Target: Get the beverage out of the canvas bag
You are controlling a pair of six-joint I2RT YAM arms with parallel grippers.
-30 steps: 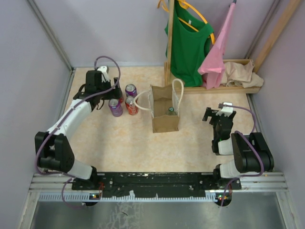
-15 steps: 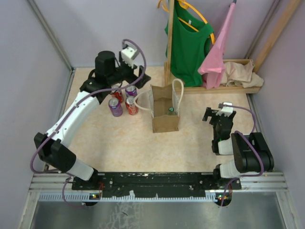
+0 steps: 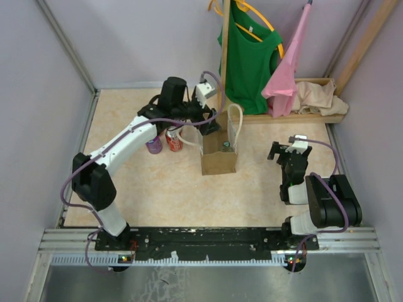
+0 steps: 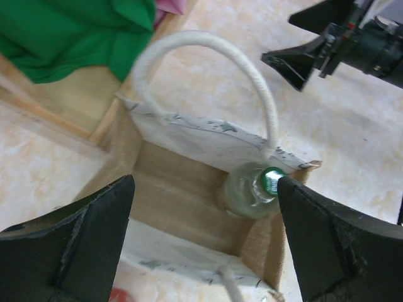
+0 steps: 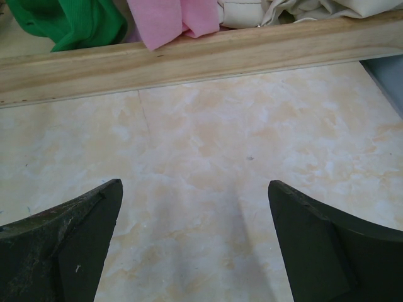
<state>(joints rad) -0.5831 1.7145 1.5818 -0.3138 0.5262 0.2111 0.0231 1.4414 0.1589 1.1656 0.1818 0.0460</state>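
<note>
The tan canvas bag [image 3: 218,157] stands upright mid-table with white looped handles. In the left wrist view its mouth [image 4: 189,189] is open, and a clear glass bottle with a green cap [image 4: 271,181] stands in its right corner. The bottle also shows in the top view [image 3: 225,146]. My left gripper [image 3: 209,126] is open and empty, hovering over the bag's left rim, with its fingers [image 4: 82,239] spread wide above the opening. My right gripper [image 3: 284,150] is open and empty, apart from the bag on its right, over bare floor [image 5: 195,189].
A purple can [image 3: 154,145] and a red can [image 3: 173,139] stand left of the bag. A wooden rack [image 3: 224,56] with a green shirt [image 3: 249,56], a pink cloth [image 3: 286,69] and a beige cloth heap [image 3: 318,95] stands behind it. Walls enclose the table.
My left arm has swung right, from over the cans to above the bag's opening, staying open. The right arm has not moved.
</note>
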